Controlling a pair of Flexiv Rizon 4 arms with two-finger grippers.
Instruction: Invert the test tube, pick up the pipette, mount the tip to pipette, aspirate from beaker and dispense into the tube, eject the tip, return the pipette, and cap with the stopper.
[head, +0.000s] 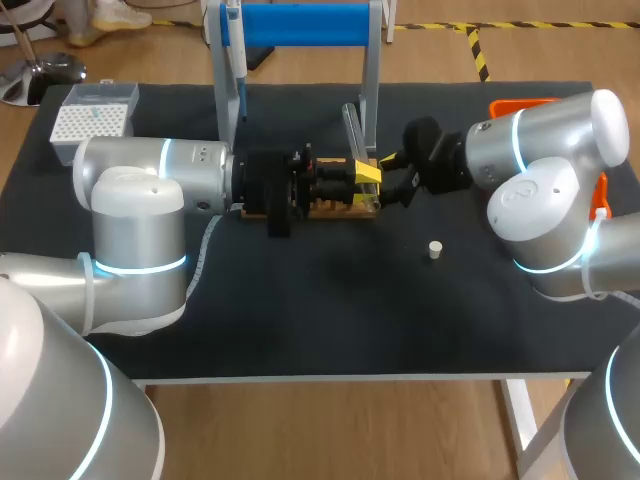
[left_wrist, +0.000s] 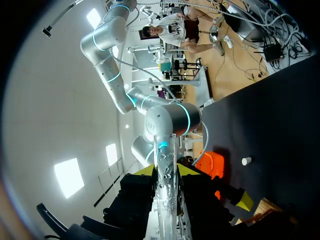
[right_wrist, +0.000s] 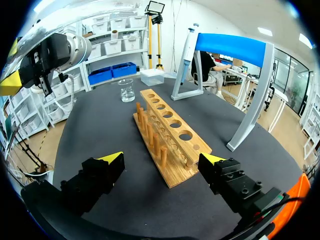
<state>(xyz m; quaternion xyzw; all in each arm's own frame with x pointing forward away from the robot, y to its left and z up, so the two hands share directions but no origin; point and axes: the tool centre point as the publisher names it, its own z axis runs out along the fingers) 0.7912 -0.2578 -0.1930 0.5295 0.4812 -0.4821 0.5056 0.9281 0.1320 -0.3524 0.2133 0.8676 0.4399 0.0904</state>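
Your left tool (left_wrist: 166, 171) grips the test tube (left_wrist: 164, 150); your right tool (right_wrist: 161, 159) stands wide open, near one end of the wooden rack (right_wrist: 172, 127).

- You're in a lab, at a robot bench: left arm (head: 140, 200) and right arm (head: 540, 170) work over a black table (head: 300, 330).
- Wet-lab kit on it: wooden tube rack (right_wrist: 167, 145), glass beaker (right_wrist: 126, 91), pipette (right_wrist: 187, 50) hung on a blue stand (right_wrist: 232, 44).
- Also a tip box (head: 92, 122) at the far left corner, a white stopper (head: 435, 249) loose on the table, and a glass tube (left_wrist: 165, 150).
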